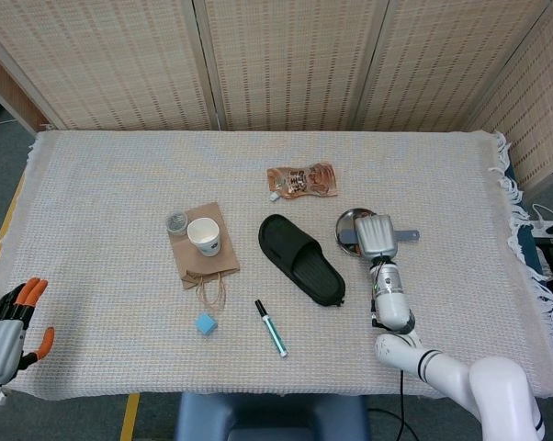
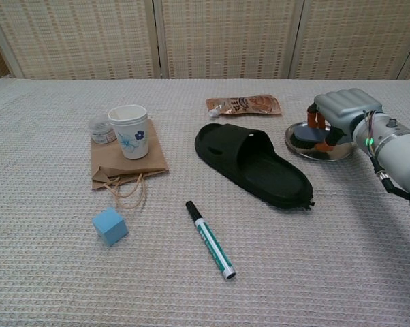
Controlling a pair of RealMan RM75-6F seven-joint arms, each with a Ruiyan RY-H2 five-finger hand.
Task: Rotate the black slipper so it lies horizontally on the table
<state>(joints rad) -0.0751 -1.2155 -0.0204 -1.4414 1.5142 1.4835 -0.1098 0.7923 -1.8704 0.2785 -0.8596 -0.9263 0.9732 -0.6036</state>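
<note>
head view: the black slipper (image 1: 301,260) lies untouched near the middle of the desk (image 1: 102,165), still diagonal, one end toward 10 o'clock and the other toward 4. the rotation looks not yet begun. the right hand (image 1: 376,236), at the slipper's 3 o'clock, is clenched on a brush over a metal dish (image 1: 347,221). the left hand (image 1: 8,322) hangs released off the desk's 8 o'clock corner.

chest view: the black slipper (image 2: 253,164) lies apart from the right hand (image 2: 341,109), whose fingers curl over the metal dish (image 2: 315,151).
</note>
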